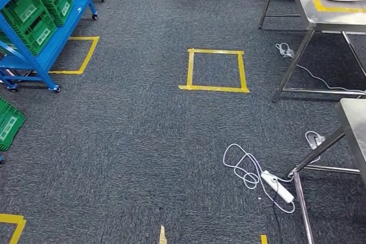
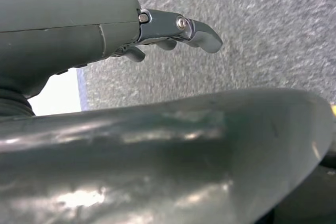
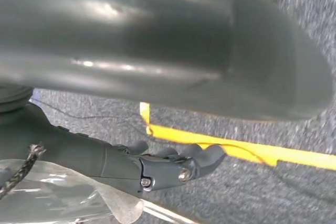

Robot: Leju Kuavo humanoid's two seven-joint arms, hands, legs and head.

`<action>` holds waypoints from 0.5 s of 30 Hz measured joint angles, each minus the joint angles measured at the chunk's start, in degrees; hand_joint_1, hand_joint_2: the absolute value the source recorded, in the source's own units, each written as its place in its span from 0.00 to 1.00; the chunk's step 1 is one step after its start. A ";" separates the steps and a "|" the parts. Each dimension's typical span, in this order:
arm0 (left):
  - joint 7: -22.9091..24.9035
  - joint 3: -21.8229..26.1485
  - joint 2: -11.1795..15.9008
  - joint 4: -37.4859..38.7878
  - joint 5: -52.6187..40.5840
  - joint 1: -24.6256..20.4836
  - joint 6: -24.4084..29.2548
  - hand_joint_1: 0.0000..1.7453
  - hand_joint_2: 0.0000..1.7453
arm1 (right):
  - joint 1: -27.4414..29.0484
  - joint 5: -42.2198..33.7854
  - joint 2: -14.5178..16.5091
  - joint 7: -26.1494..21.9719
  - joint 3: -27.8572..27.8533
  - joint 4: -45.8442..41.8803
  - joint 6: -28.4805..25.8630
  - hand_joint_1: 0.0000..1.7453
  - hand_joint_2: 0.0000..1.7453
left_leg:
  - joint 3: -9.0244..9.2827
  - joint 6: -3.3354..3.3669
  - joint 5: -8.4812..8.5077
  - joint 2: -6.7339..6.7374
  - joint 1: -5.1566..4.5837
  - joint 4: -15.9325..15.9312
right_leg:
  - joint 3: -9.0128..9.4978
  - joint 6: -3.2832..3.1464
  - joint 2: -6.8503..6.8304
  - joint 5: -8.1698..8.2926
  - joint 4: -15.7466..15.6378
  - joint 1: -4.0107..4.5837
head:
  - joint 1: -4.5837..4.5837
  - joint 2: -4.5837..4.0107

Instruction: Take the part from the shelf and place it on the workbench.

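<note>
Left hand [image 2: 170, 31] and right hand [image 3: 166, 167] hang empty, fingers loosely extended, probably because the robot is between stations; the part can't be made out, presumably in the shelf's [image 1: 71, 24] bins [image 1: 27, 11].

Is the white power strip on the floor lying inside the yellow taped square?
No, the power strip lies on the carpet beside the table leg, well apart from the yellow taped square.
</note>
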 joint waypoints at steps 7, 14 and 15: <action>0.11 0.01 0.03 0.00 -0.02 0.00 0.00 0.00 0.00 | 0.13 0.01 -0.08 0.02 -0.05 -0.04 0.19 0.00 0.00 | -6.53 -1.89 -7.17 4.75 0.27 14.10 | 0.60 -1.56 -4.81 0.21 -0.73 0.12 | -0.52 0.00; 0.16 0.01 0.06 0.00 -0.02 0.07 0.00 0.00 0.00 | -0.01 -0.03 -0.08 0.03 -0.07 -0.04 0.21 0.00 0.00 | 0.47 -0.78 -0.16 8.87 -0.43 0.40 | 1.35 -0.95 -8.98 -0.62 -0.64 0.63 | -0.50 0.00; 0.15 0.01 0.06 0.00 -0.02 0.09 0.01 0.00 0.00 | -0.05 -0.07 -0.08 0.03 -0.07 -0.04 0.25 0.00 0.00 | 0.55 -0.53 -0.44 8.92 -0.66 -0.10 | 1.41 -0.69 -9.51 -0.71 -0.66 0.70 | -0.49 0.00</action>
